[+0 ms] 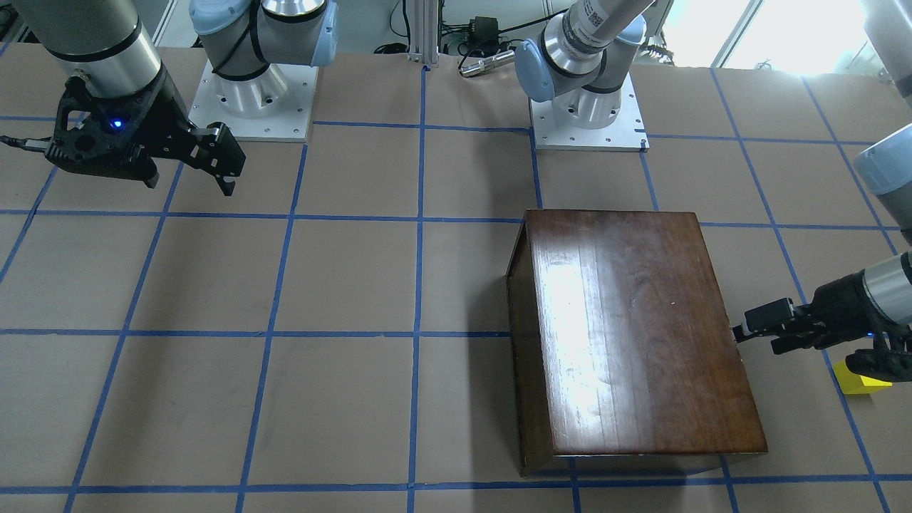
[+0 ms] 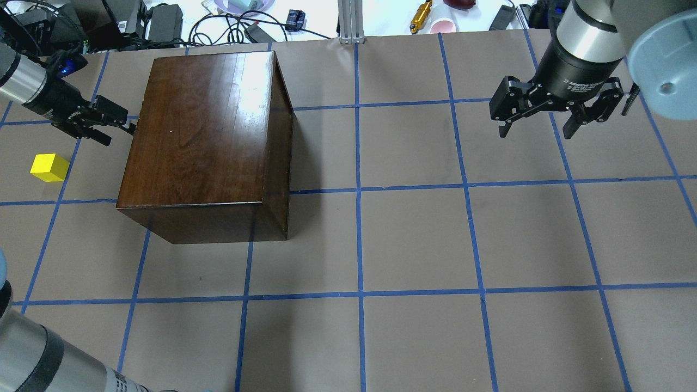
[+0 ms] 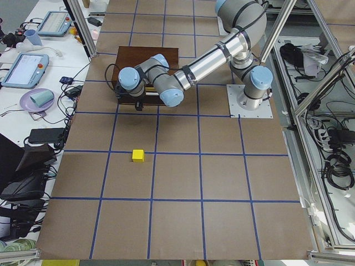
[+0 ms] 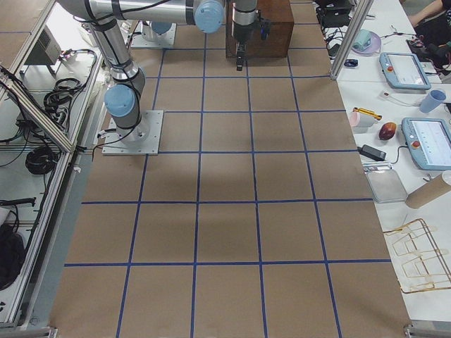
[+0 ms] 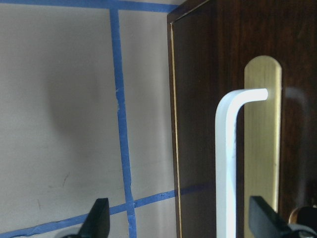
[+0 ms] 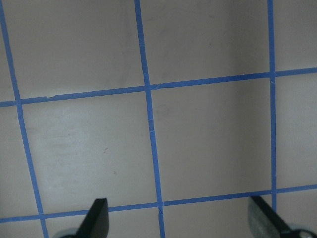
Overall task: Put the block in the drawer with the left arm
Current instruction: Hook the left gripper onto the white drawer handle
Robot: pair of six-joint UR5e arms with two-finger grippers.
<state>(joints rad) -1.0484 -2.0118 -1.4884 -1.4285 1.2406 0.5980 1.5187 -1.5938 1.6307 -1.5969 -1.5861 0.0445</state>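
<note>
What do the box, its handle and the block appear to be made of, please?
The box: wood, dark-stained and glossy; grain lines and glare show on top. The handle: likely metal or plastic, a smooth pale bar, on a brass-looking plate with a golden sheen. The block: uncertain, painted wood or plastic; plain matte yellow faces.

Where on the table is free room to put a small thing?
The right half of the table, from the wooden box to the right tool, is bare; so is the near strip before the box. Crowded at the box's left, around the left tool and yellow block.
</note>
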